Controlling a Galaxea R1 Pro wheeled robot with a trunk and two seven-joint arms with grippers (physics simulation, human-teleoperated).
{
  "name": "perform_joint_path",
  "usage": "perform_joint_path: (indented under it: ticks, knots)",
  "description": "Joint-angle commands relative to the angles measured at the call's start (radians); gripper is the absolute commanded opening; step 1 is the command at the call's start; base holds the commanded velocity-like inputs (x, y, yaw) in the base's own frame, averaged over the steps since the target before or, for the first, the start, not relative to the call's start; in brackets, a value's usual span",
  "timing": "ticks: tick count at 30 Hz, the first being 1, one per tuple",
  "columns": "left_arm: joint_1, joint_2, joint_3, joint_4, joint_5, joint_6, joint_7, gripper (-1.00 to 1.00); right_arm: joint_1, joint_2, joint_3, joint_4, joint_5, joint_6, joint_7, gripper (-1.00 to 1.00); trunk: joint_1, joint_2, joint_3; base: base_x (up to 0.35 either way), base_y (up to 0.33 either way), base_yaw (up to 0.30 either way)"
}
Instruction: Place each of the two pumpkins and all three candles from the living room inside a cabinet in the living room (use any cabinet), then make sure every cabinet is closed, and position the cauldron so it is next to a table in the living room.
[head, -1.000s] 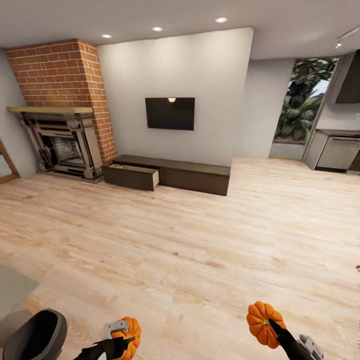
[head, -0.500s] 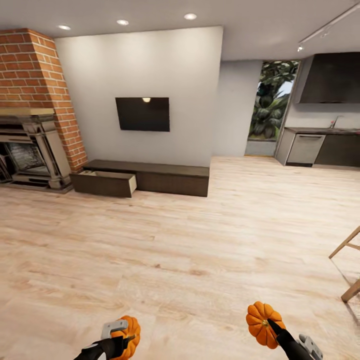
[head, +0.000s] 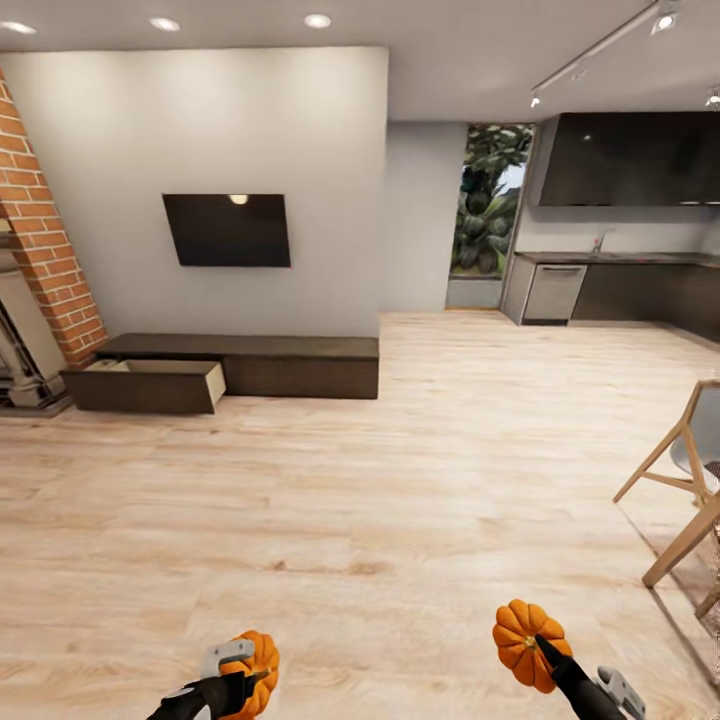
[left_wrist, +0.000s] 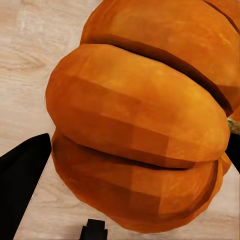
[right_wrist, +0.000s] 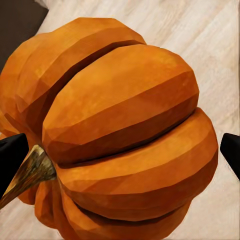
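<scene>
Each end effector, left (head: 243, 672) and right (head: 538, 652), grips a pumpkin; risk: either slips out en route to the cabinet's (head: 300, 362) open drawer (head: 150, 385).

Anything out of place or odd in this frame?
Only the cabinet: its left drawer stands pulled out, pale inside showing, while the rest is shut. Each gripper, left and right, holds a pumpkin squarely. Nothing spilled or damaged.
</scene>
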Motion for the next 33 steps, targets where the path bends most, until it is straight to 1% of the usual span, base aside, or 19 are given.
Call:
perform_joint_path:
  ticks: [1,6,13,23,33]
  knots:
    - [0.000,0.003,-0.009,-0.004,0.008,0.005,0.012,-1.00,-0.001,0.001,0.003,0.000,-0.007,-0.006,0.003,-1.00,0.001,-0.001,-0.001,0.329,0.122,-0.279]
    - [0.000,0.007,-0.008,-0.004,0.009,0.004,0.012,-1.00,-0.001,0.004,0.003,0.000,-0.007,-0.008,0.002,-1.00,0.001,-0.001,-0.001,0.329,0.129,-0.279]
    - [0.000,0.007,-0.008,0.019,0.004,0.004,0.011,-1.00,-0.002,0.004,0.002,0.000,-0.007,-0.006,0.002,-1.00,0.001,-0.001,-0.001,0.329,0.121,-0.279]
    - [0.000,0.006,-0.008,0.020,0.003,0.004,0.010,-1.00,-0.002,0.005,0.002,0.000,-0.008,-0.008,0.001,-1.00,0.001,-0.001,-0.001,0.329,0.088,-0.278]
    - [0.000,0.006,-0.009,0.020,0.003,0.004,0.010,-1.00,-0.002,0.005,0.003,0.000,-0.007,-0.009,0.000,-1.00,0.001,-0.001,-0.001,0.302,0.141,-0.229]
